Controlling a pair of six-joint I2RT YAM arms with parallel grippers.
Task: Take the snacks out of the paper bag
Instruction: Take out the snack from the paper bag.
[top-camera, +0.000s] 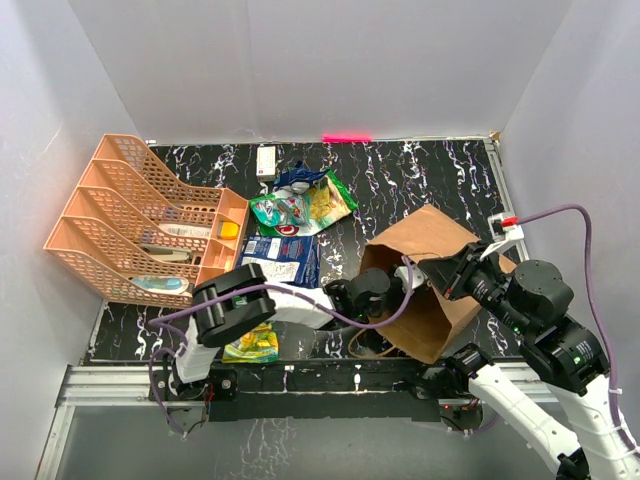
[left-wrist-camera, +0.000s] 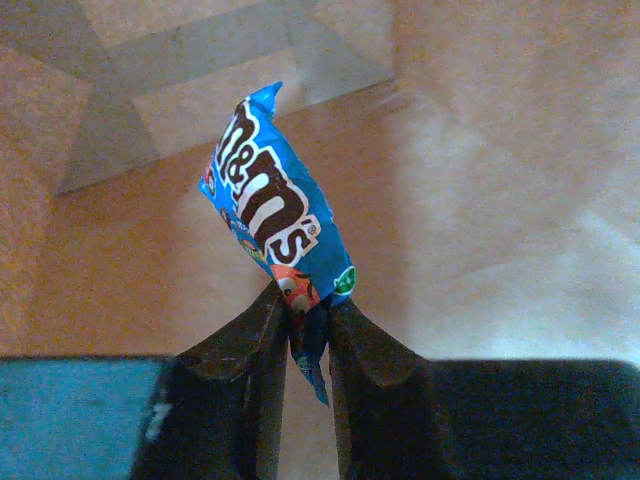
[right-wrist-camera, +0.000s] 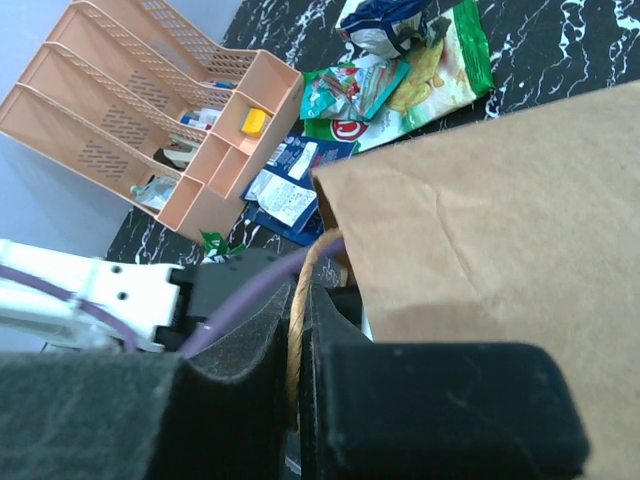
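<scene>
The brown paper bag (top-camera: 435, 275) lies on its side near the front, mouth facing left. My left gripper (left-wrist-camera: 306, 318) is inside it, shut on the lower end of a bright blue candy packet (left-wrist-camera: 272, 208); in the top view the gripper is hidden in the bag's mouth. My right gripper (right-wrist-camera: 303, 300) is shut on the bag's twisted paper handle (right-wrist-camera: 300, 300), holding the bag (right-wrist-camera: 500, 200) at its rim. Outside lie a green chip bag (top-camera: 322, 203), a teal-white pouch (top-camera: 283, 213), dark blue packets (top-camera: 281, 259) and a green-yellow-orange pouch (top-camera: 253, 345).
An orange mesh organiser (top-camera: 140, 220) stands at the left with small items in it. A small white box (top-camera: 266, 160) lies at the back. Grey walls enclose the black marbled table (top-camera: 420, 175). A purple cable (top-camera: 560, 212) loops over the right arm.
</scene>
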